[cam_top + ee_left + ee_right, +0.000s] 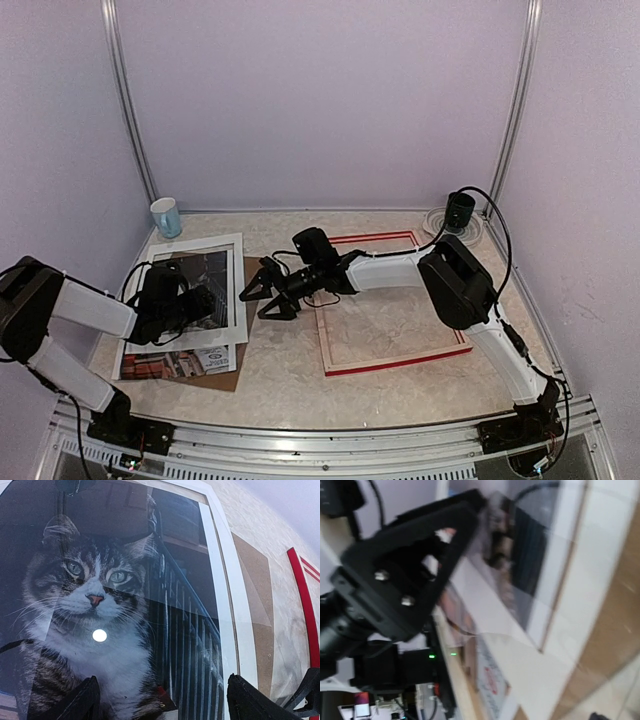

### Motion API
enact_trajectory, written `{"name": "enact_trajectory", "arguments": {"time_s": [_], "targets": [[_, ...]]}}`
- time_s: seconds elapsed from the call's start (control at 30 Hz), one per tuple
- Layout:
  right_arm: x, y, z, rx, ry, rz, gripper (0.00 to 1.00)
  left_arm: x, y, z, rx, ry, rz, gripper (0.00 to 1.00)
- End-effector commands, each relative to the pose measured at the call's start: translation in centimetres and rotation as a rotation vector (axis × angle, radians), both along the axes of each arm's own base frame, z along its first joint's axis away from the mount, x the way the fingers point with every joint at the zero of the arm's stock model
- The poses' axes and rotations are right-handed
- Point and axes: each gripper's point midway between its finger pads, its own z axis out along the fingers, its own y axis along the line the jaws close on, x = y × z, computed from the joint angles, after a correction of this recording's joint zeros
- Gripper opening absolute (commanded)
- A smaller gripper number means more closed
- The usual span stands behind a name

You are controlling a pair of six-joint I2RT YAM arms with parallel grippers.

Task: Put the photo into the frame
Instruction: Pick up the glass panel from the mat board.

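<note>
Left pincer (162,690) wide over photo (95,600) | right pincer (262,295) wide beside mat (238,285) | frame (395,365) apart, cup (166,217) behind

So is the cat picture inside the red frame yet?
No, out. The photo lies on the brown board, left of the frame, apart.

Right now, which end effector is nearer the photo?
Left. The left end effector hangs open directly above the photo; the right end effector is off to its right, between it and the frame.
</note>
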Motion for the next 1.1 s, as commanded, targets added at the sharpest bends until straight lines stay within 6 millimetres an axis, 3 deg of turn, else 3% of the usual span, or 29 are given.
{"name": "enact_trajectory", "arguments": {"time_s": [0.0,0.4,0.63,0.8,1.07], "targets": [[-0.1,0.3,-0.5,0.066,0.050,0.025,0.91,-0.7,-0.8,-1.1,0.000,0.056,-0.045,0.87],[0.1,0.9,-2.9,0.025,0.090,0.015,0.80,-0.7,-0.9,-1.2,0.000,0.059,-0.046,0.87],[-0.4,1.3,-2.3,0.059,0.087,0.039,0.59,-0.6,-0.9,-1.2,0.002,0.059,-0.046,0.87],[-0.5,1.3,-1.9,0.068,0.086,0.047,0.31,-0.6,-0.9,-1.2,0.003,0.060,-0.046,0.87],[-0.6,1.1,-1.7,0.073,0.081,0.055,0.08,-0.5,-0.9,-0.5,-0.003,0.037,-0.047,0.87]]}}
